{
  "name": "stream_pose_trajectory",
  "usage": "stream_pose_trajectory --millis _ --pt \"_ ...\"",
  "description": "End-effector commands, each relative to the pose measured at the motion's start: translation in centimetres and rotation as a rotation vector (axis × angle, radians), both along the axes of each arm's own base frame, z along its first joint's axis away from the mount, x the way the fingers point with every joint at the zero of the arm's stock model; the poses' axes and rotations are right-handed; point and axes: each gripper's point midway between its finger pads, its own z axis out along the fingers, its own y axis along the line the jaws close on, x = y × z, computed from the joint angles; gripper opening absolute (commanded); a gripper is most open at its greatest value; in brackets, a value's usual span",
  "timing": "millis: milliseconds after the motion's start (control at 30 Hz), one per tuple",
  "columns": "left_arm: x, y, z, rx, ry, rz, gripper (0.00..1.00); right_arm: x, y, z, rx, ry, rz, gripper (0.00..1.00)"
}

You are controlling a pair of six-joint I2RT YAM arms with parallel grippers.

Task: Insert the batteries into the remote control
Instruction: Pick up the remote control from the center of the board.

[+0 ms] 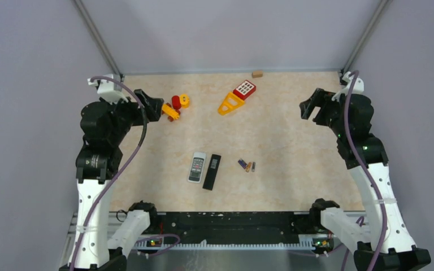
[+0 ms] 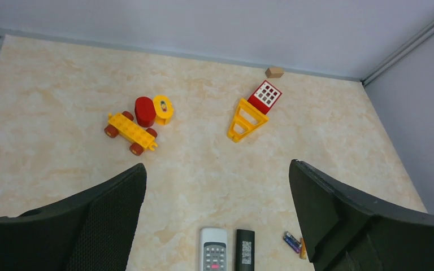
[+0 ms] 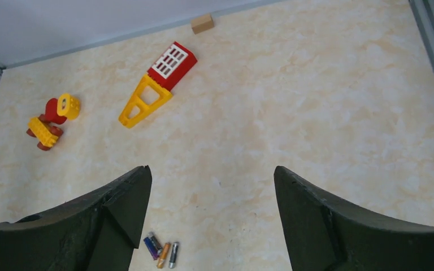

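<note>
A white remote (image 1: 197, 167) lies button side up at the middle front of the table, with a black remote-shaped bar (image 1: 212, 171) beside it on its right. Four small batteries lie together to their right: two purplish-blue (image 1: 242, 164), one orange-brown (image 1: 248, 166) and one dark grey (image 1: 253, 166). My left gripper (image 1: 152, 107) is open and empty, high over the far left. My right gripper (image 1: 311, 104) is open and empty, high over the far right. The left wrist view (image 2: 216, 165) shows the remote (image 2: 214, 251) below. The right wrist view (image 3: 212, 167) shows the batteries (image 3: 163, 254).
A yellow wheeled brick with a red cylinder and yellow ring (image 1: 175, 106) sits at the far left. A yellow triangle frame joined to a red window block (image 1: 237, 97) lies at the far middle. A small wooden block (image 1: 256, 73) rests by the back wall. Grey walls enclose the table.
</note>
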Motion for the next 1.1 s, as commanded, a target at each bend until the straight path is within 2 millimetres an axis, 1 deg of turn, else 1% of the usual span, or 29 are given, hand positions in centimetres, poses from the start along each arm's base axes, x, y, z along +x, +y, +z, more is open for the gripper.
stream_pose_trajectory --millis 0,67,167,300,367,433,500,567,633,767,867,900,1000,1067 --pt "0.1 -0.2 -1.4 -0.03 0.0 -0.002 0.99 0.0 -1.8 0.0 0.028 -0.072 -0.116 0.84" --pt "0.3 -0.4 -2.2 -0.057 -0.004 -0.004 0.99 -0.3 -1.8 -0.5 0.035 -0.063 -0.118 0.89" --pt "0.7 -0.1 -3.1 -0.11 0.0 0.031 0.99 -0.7 -0.8 -1.7 0.031 -0.039 -0.051 0.92" --pt "0.7 0.7 -3.5 -0.185 0.006 0.1 0.99 -0.7 -0.3 -3.4 0.029 0.004 -0.023 0.93" --pt "0.5 0.3 -3.6 -0.183 -0.004 0.075 0.99 -0.7 -0.2 -3.9 0.029 0.021 -0.018 0.93" --pt "0.4 -0.8 -3.9 -0.154 0.002 0.002 0.99 -0.6 -0.2 -4.1 0.026 0.03 -0.016 0.93" --pt "0.2 -2.0 -4.6 -0.131 0.024 -0.077 0.99 -0.8 0.6 -4.2 0.044 0.036 0.022 0.93" --pt "-0.2 -3.9 -5.3 -0.132 0.056 -0.199 0.99 -0.9 1.1 -4.3 0.061 0.038 0.045 0.91" --pt "-0.4 -5.6 -6.2 -0.181 0.102 -0.299 0.99 -1.1 1.8 -4.4 0.081 0.042 0.079 0.89" --pt "-0.7 -7.7 -8.3 -0.214 0.179 -0.364 0.99 -1.3 2.7 -4.9 0.113 0.074 0.12 0.86" --pt "-0.8 -9.5 -10.6 -0.208 0.236 -0.371 0.99 -1.4 3.0 -5.5 0.13 0.093 0.128 0.85" --pt "-1.0 -10.4 -11.5 -0.207 0.259 -0.384 0.99 -1.4 3.1 -5.7 0.135 0.099 0.13 0.85" --pt "-1.3 -12.4 -14.8 -0.194 0.355 -0.396 0.99 -1.6 3.3 -6.4 0.152 0.118 0.134 0.84" --pt "-2.0 -13.4 -16.9 -0.169 0.413 -0.398 0.99 -1.7 3.4 -7.0 0.166 0.13 0.133 0.83"
